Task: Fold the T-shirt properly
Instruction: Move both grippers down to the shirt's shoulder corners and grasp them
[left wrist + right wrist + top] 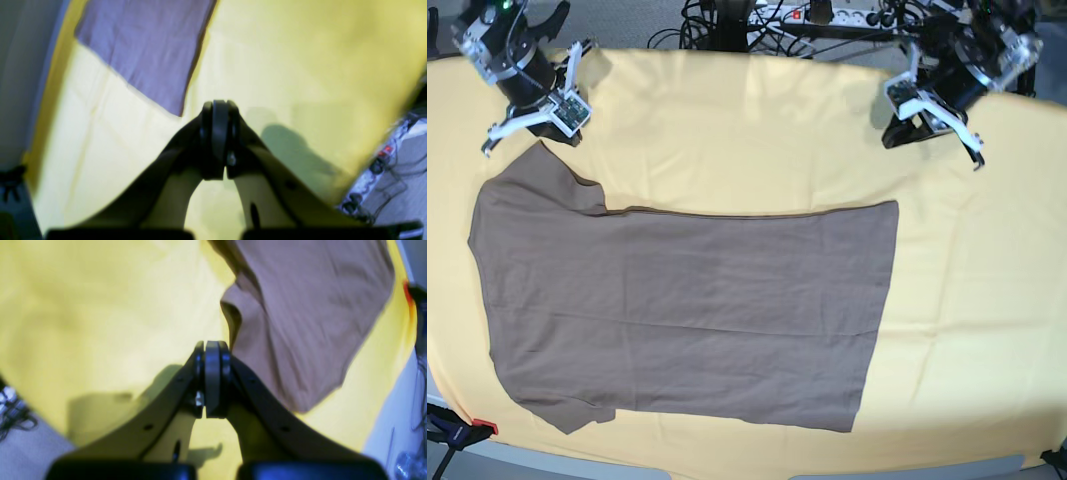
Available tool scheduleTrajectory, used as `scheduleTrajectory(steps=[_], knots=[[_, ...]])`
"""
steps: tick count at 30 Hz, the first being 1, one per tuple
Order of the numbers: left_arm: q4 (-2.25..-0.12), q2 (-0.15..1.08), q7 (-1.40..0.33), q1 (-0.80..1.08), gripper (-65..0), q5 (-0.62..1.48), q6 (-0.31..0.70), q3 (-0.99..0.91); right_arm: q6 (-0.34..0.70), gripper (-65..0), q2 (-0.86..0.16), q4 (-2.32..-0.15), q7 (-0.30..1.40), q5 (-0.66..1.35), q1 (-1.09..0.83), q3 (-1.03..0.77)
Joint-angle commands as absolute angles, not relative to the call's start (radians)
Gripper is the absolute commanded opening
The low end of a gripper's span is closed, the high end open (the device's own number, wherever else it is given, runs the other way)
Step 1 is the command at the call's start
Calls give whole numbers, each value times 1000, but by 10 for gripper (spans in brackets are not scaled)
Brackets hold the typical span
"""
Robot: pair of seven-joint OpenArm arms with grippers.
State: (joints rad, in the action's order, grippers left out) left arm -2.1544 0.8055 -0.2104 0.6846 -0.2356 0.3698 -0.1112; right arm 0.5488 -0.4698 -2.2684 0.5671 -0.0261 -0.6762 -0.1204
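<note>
The taupe-brown T-shirt (687, 310) lies spread flat and sideways on the yellow cloth (747, 130), with its sleeves at the left and its hem at the right. My right gripper (559, 135) is shut and empty above the cloth, just beyond the shirt's far left sleeve. In the right wrist view the shut gripper (213, 373) hovers beside the sleeve's edge (307, 323). My left gripper (895, 135) is shut and empty above the bare yellow cloth beyond the shirt's far hem corner. In the left wrist view the gripper (217, 133) is near that corner (146, 50).
A power strip and tangled cables (827, 15) lie behind the table's far edge and also show in the left wrist view (380, 160). A red-tipped clamp (482, 428) grips the front left corner. The yellow cloth (300, 50) covers the whole table.
</note>
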Motion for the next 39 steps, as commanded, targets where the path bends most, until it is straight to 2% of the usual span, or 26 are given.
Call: scheduleTrajectory(steps=[1, 2, 3, 6, 7, 8, 9, 17, 22, 24, 29, 33, 39], knots=[[-2129, 833, -159, 659, -650, -227, 395, -116, 551, -650, -485, -2262, 556, -12, -667, -125], [-2085, 851, -116, 630, -650, -227, 431, -116, 555, -650, -485, -2239, 556, -1, -648, -125], [-2041, 867, -69, 601, -587, -227, 464, -116, 561, -585, -485, -2218, 557, 9, -628, -125], [-1939, 907, 43, 515, -324, -227, 517, -103, 577, -339, -492, -2168, 556, 35, -589, -125], [-1915, 920, 64, 490, -267, -227, 517, -94, 582, -276, -499, -2154, 556, 39, -583, -125], [-1896, 934, 76, 463, -253, -227, 517, -81, 580, -238, -503, -2142, 556, 38, -582, -125], [-1880, 949, 78, 435, -253, -227, 517, -65, 572, -228, -506, -2133, 556, 37, -582, -125], [-1787, 1015, 78, 154, -253, -265, 497, 198, 505, -234, -555, -2026, 521, -35, -581, -125], [-1754, 1014, 67, 1, -253, -273, 457, 364, 508, -326, -587, -1997, 504, -56, -581, -125], [-1753, 1014, 67, -39, -253, -273, 456, 410, 527, -325, -596, -1977, 492, -49, -569, -125], [-1753, 1014, 67, -82, -253, -273, 456, 467, 536, -318, -597, -1874, 482, -5, -501, -124], [-1753, 1014, 72, -81, -253, -272, 457, 471, 581, -318, -597, -1807, 482, 4, -456, -124], [-1753, 1014, 116, -82, -253, -273, 513, 474, 588, -318, -597, -1804, 490, 36, -451, -124]])
